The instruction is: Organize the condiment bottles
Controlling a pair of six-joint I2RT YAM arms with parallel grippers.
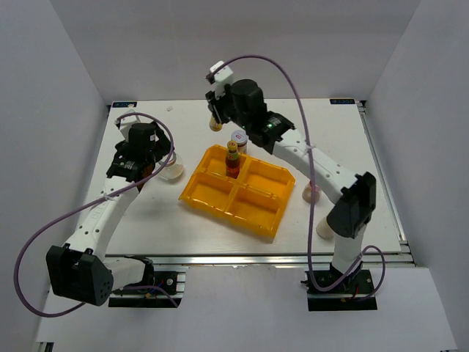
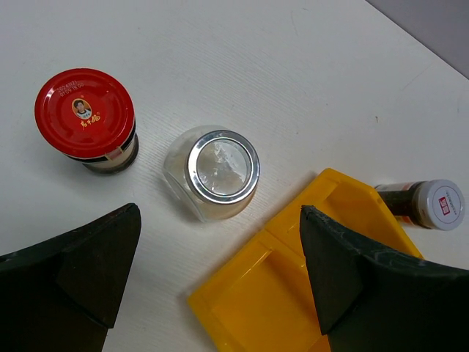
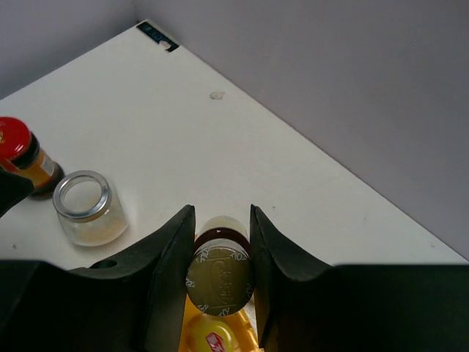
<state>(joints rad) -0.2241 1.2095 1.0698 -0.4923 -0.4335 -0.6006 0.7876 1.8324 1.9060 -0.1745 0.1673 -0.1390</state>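
One silver-lidded jar (image 2: 221, 167) beside tray (image 2: 249, 315) edge, seemingly apart; left tool (image 2: 220, 220) wide.

Seven condiment containers: red-capped jar (image 2: 84, 114), upright on the worktop (image 1: 352, 139) left of the tray (image 1: 256, 213); just beside it, glass jar (image 2: 220, 167), clear, silver lid, pale contents, upright; slim bottle (image 1: 232, 160), red-brown with yellow cap, upright in the tray's far left compartment; dark bottle (image 2: 432, 204), pale cap, just behind the tray's far edge; gold-lidded jar (image 3: 218, 279), clamped at the lid between the right fingers (image 3: 172, 279); pink-capped jar (image 1: 311, 193) and pale-yellow-capped jar (image 1: 323, 227), right of the tray, partly hidden
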